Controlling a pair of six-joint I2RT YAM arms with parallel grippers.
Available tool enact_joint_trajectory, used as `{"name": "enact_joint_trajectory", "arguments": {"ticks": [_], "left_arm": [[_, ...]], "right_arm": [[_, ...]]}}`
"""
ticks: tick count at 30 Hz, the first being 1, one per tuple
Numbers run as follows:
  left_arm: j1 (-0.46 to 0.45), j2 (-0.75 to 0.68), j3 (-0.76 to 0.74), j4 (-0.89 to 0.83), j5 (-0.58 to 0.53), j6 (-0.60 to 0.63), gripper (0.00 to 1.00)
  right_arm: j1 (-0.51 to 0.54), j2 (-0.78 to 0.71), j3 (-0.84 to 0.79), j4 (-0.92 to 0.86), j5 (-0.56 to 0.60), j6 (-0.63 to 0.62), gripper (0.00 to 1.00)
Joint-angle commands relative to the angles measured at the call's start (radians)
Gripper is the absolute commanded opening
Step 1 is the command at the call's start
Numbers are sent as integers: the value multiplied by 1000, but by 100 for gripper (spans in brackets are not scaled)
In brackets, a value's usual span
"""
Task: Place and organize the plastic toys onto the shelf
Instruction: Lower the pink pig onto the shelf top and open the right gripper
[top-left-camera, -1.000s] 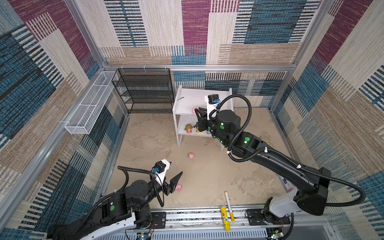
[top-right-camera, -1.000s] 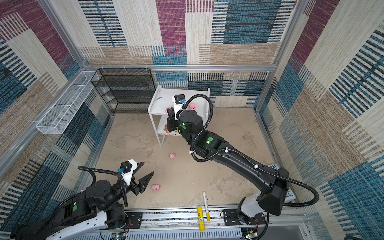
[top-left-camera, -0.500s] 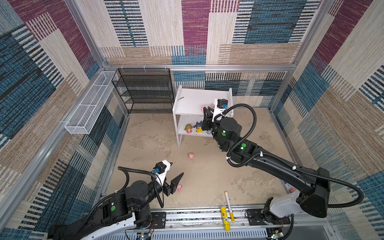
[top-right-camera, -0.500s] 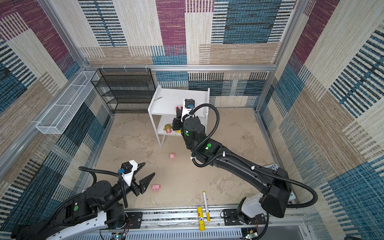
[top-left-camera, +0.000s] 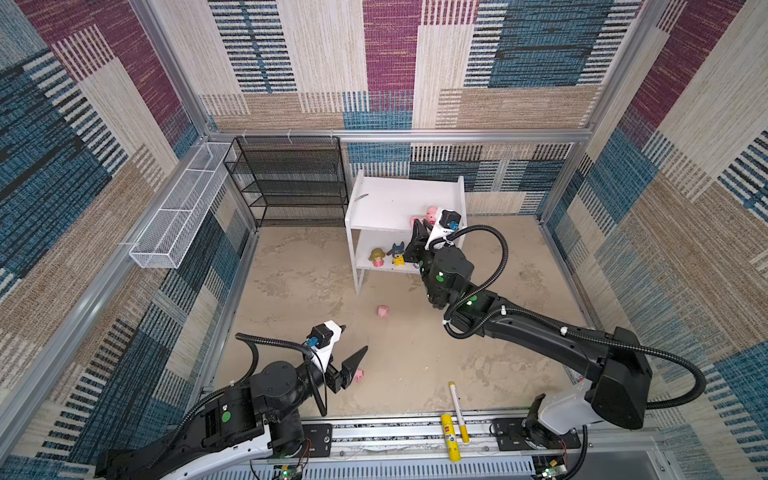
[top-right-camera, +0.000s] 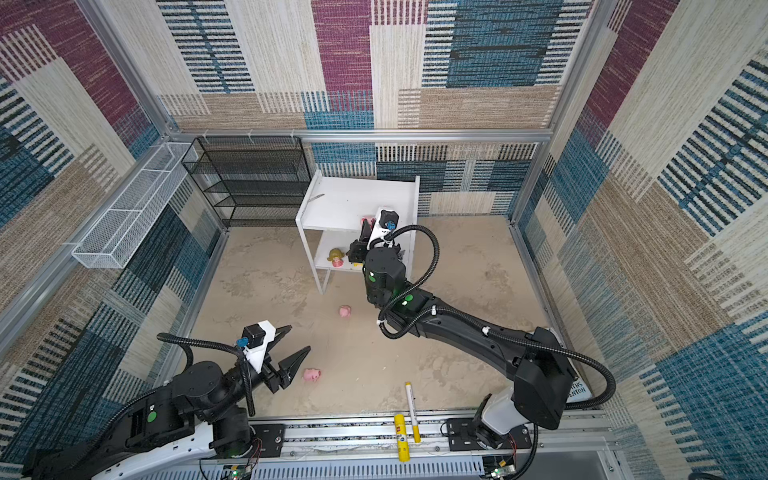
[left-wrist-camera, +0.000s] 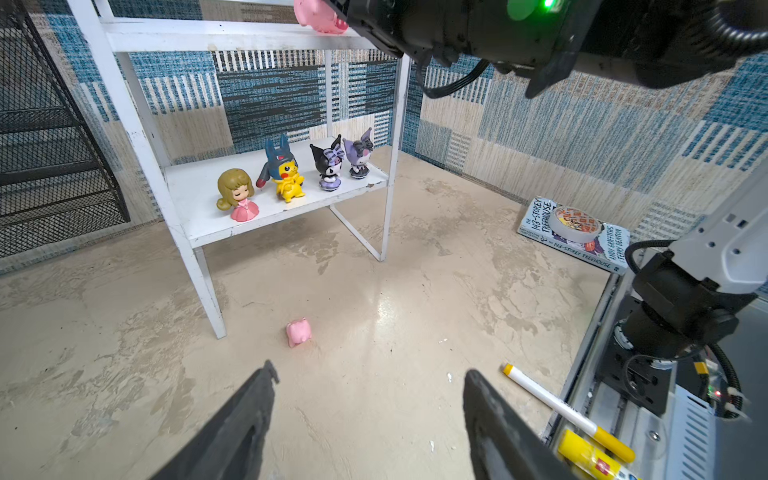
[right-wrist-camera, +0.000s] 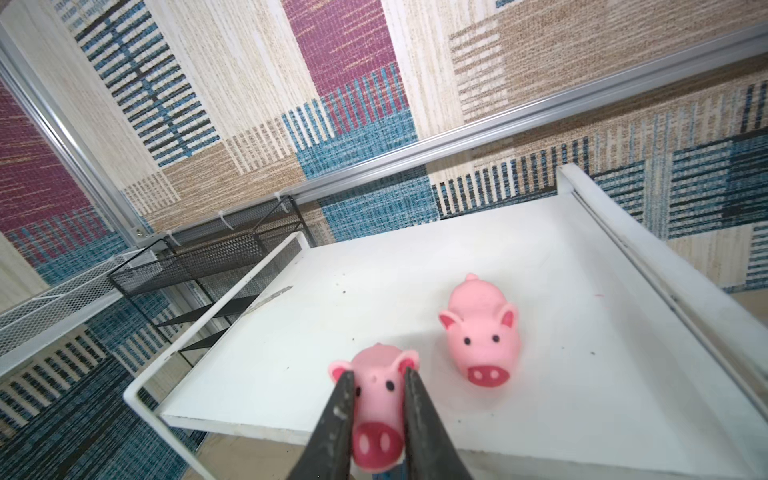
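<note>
Right gripper (right-wrist-camera: 378, 374) is clamped on a pink pig (right-wrist-camera: 376, 415), snout toward the wrist camera, at the near edge of the shelf (right-wrist-camera: 291, 332) top board. Can't tell whether its feet touch the board. A second pig (right-wrist-camera: 480, 332) stands on that board just to its right, not touching it. The lower board carries a row of four, all upright: blond doll (left-wrist-camera: 237, 195), yellow figure with blue hood (left-wrist-camera: 284, 174), two black-and-purple figures (left-wrist-camera: 328, 164). My read: mid-placement of toy six of eight. Two remain on the floor. The floor pig (left-wrist-camera: 298, 331) lies near the shelf's near left leg, and the near pig (top-left-camera: 358, 375) sits just beside the left gripper (left-wrist-camera: 370, 370), whose jaws stand wide apart and empty above the floor. Next move as I see it: carry the held pig farther in from the near lip before letting go, since its snout looks to overhang, and keep it off its neighbour. Room: the left half of the top board is bare, and a raised side panel bounds the right. The floor between the arms is open. Marker (left-wrist-camera: 561, 411) and yellow tube (left-wrist-camera: 590, 457) lie by the near rail, out of the way.
</note>
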Motion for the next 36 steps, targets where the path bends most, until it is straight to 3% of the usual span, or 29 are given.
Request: {"name": "enact_joint_trajectory", "arguments": {"ticks": [1,7,12,22,31,36], "left_arm": [[0,2,2,45,6,-9,73],[0,3,-5,52,7,-8,74],[0,12,-5,56,8,-6,74],[0,14,-3,53,5,-5,74],[0,18,1,51,5,-2,74],[0,35,4,46,-6,-5,74]], "right_arm": [[-3,13,-9,87,48,17,23],[-5,18,-24,104,65,17,27],[-7,22,-17,90,62,21,39],[-7,-10,-17,74,23,19,53],[-5,-108,-7,-110,6,115,67],[-5,-210,-7,-202,-87,143,74]]}}
